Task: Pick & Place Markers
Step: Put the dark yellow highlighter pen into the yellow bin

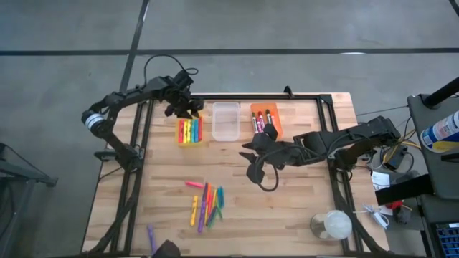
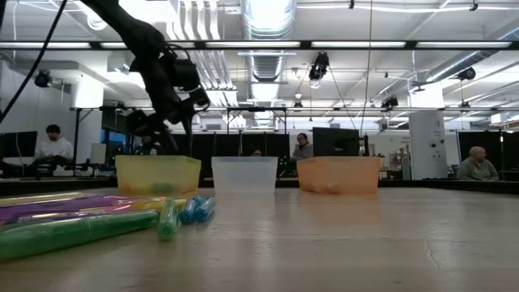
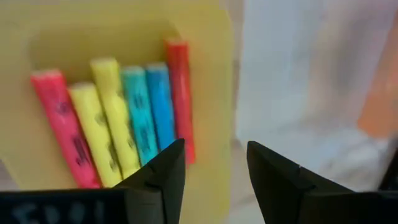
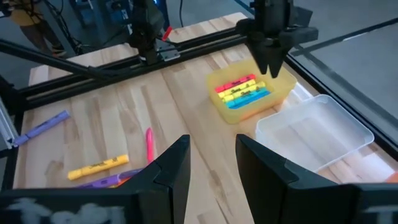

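Markers (image 1: 189, 132) lie packed side by side in the yellow bin (image 1: 180, 141) at the far left of the table (image 1: 287, 208): six of them show from my left wrist (pink, two yellow, teal, blue and red), all running the same way. My left gripper (image 1: 188, 109) hangs just above that bin's far edge, fingers (image 3: 163, 177) parted and nothing between them; the red marker (image 3: 180, 93) sits just beyond the gap. In the low view this hand hovers clear above the bin's rim, not touching it. Beside the yellow bin stands the clear bin (image 1: 225, 120), and next along is the orange bin (image 1: 275, 115), which has a few dark-capped markers (image 1: 262, 119) in it. My right gripper (image 1: 251, 150) waits over the middle of the table, near the orange bin, its fingers (image 4: 168, 165) apart with nothing held. More markers are loose on the wood nearer the front: a cluster (image 1: 206, 204) of pink, yellow, orange, purple, blue and green ones lies left of centre, well apart from the bins, and a single purple marker (image 1: 151, 236) rests closer to the front left corner. At table height the green marker (image 2: 69, 233) and two blue ones (image 2: 197, 209) lie in front of the bins.
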`<state>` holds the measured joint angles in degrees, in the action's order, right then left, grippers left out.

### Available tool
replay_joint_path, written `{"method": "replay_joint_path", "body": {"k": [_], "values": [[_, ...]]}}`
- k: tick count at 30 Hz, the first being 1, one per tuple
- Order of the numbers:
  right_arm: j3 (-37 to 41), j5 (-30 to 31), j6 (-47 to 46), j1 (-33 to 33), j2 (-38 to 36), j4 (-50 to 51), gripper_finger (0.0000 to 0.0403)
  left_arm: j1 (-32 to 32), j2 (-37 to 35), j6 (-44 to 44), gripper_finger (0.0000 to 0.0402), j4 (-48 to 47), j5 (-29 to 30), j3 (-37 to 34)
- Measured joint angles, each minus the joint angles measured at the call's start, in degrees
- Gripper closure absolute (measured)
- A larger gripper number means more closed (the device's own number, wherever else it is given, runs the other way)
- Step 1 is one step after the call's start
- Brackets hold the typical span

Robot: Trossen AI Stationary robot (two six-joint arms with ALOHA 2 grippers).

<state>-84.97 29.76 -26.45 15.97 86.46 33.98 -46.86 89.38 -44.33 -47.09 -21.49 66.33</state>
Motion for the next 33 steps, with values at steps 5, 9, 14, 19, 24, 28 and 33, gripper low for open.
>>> {"method": "replay_joint_path", "body": {"k": [5,9,14,19,24,28,33], "values": [[0.0,-0.3,-0.6,0.0,0.0,0.0,0.0282,6.6,-3.6,0.8,0.0237,-2.4,0.7,0.0],[0.0,-0.4,-1.5,0.0,0.0,0.0,0.0282,13.4,-7.4,1.3,0.0237,-2.5,4.6,0.0],[0.0,-0.4,-1.8,0.0,0.0,0.0,0.0282,22.1,-12.9,2.2,0.0237,-4.3,6.2,0.0],[0.0,-0.4,-1.8,0.0,0.0,0.0,0.0282,31.6,-16.7,-7.0,0.0237,-10.3,10.7,0.0],[0.0,-0.2,-0.6,0.0,0.0,0.0,0.0282,43.9,-17.7,-20.4,0.0237,-12.3,16.9,-0.2],[0.0,-0.2,-0.1,-0.1,0.0,0.0,0.0282,53.4,-16.3,-30.6,0.0237,-11.2,20.4,-0.2],[0.0,-0.2,0.5,-0.1,0.0,0.0,0.0282,62.0,-13.2,-39.2,0.0237,-9.0,23.6,-0.3]]}}
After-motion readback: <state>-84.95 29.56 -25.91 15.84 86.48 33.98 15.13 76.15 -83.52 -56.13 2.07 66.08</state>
